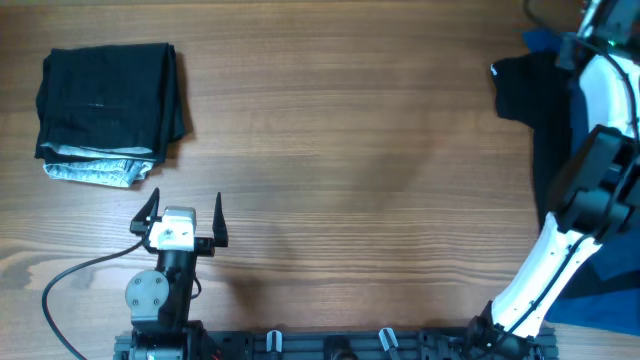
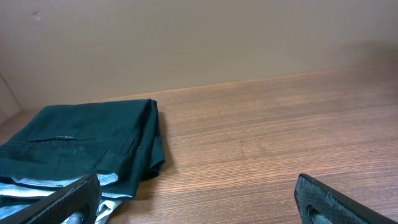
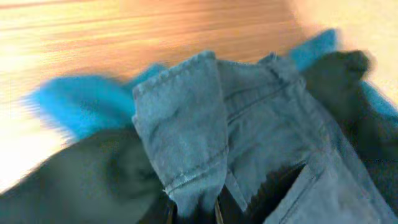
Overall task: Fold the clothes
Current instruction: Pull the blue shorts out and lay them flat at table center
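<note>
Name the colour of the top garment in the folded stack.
The top garment is near black; shows best overhead.

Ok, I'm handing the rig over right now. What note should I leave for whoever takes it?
Left gripper: open, empty, raised on the left side, touching nothing.
Right gripper: over the unfolded pile at the right edge, apparently shut on a fold of the blue-grey garment; that view is blurred.
Done: a dark garment lies folded on a light grey one, far left.
Left: the pile's black and bright blue pieces. Probably bring the gripped garment onto the bare table and fold it.
</note>
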You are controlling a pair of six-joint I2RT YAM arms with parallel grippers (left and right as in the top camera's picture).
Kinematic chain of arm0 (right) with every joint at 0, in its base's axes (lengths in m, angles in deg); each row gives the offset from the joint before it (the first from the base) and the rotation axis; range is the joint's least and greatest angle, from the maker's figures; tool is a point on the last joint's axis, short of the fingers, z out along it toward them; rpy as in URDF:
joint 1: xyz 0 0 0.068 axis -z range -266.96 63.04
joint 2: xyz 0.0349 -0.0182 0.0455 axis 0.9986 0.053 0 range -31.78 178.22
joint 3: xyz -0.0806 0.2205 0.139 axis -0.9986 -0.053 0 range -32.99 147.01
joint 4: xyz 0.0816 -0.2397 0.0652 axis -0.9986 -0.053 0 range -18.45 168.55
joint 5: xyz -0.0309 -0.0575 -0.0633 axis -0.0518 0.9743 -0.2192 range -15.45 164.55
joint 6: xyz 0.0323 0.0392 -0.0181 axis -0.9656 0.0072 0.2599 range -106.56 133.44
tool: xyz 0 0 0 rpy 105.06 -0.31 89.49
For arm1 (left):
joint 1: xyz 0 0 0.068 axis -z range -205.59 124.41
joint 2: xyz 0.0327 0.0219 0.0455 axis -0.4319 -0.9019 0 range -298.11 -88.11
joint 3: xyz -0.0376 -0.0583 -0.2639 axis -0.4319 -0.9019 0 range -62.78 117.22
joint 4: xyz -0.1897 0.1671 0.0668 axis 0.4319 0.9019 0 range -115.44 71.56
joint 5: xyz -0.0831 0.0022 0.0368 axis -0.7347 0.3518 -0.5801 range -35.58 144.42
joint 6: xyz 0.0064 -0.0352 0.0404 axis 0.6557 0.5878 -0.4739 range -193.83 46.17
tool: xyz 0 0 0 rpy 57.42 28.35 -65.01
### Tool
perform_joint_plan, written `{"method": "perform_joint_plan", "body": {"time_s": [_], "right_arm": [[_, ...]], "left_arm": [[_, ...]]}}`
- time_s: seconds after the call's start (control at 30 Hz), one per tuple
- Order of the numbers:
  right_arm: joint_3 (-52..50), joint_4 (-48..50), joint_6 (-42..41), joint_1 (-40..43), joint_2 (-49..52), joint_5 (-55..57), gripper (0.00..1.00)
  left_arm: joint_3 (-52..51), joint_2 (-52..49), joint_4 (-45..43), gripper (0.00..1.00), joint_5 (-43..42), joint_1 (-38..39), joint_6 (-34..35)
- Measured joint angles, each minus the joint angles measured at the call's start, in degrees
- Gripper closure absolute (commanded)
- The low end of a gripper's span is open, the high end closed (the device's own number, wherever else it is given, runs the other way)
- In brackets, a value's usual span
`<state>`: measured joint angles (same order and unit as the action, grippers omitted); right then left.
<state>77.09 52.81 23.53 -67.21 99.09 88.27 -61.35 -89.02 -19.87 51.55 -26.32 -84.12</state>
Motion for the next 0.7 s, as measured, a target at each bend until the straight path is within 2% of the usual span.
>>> {"method": "perform_joint_plan", "body": {"time_s": [0.07,0.2,0.4,0.43,0.47,0.5,0.53,0.63,0.7], "right_arm": [[0.07,-3.76,-1.31,-3.56,-1.97,-3.45,0.96],[0.22,-15.50,-6.82,-18.29,-3.72,-15.34,0.96],[0.15,-16.61,-18.97,-44.19,-3.69,-22.12,0.95],[0.15,-15.45,-20.52,-49.24,-3.69,-22.40,0.87],[0.15,-14.78,-21.31,-53.09,-3.69,-22.23,0.51],[0.15,-14.69,-21.99,-56.85,-3.69,-21.42,0.34],[0.15,-14.73,-22.53,-59.78,-3.69,-20.06,0.26],[0.15,-14.99,-20.68,-63.47,-3.69,-17.05,0.19],[0.09,-16.26,-20.11,-63.14,-4.20,-16.20,0.16]], "left_arm": [[0.00,0.00,-0.02,0.00,0.00,0.00,0.00],[0.00,0.00,-0.02,0.00,-0.02,0.00,0.00],[0.00,0.00,-0.02,0.00,0.00,0.00,0.00],[0.00,0.00,-0.02,0.00,-0.02,0.00,0.00],[0.00,0.00,-0.02,0.00,0.00,0.00,0.00],[0.00,0.00,-0.02,0.00,-0.02,0.00,0.00],[0.00,0.00,-0.02,0.00,0.00,0.00,0.00],[0.00,0.00,-0.02,0.00,-0.02,0.00,0.00],[0.00,0.00,-0.02,0.00,0.00,0.00,0.00]]}}
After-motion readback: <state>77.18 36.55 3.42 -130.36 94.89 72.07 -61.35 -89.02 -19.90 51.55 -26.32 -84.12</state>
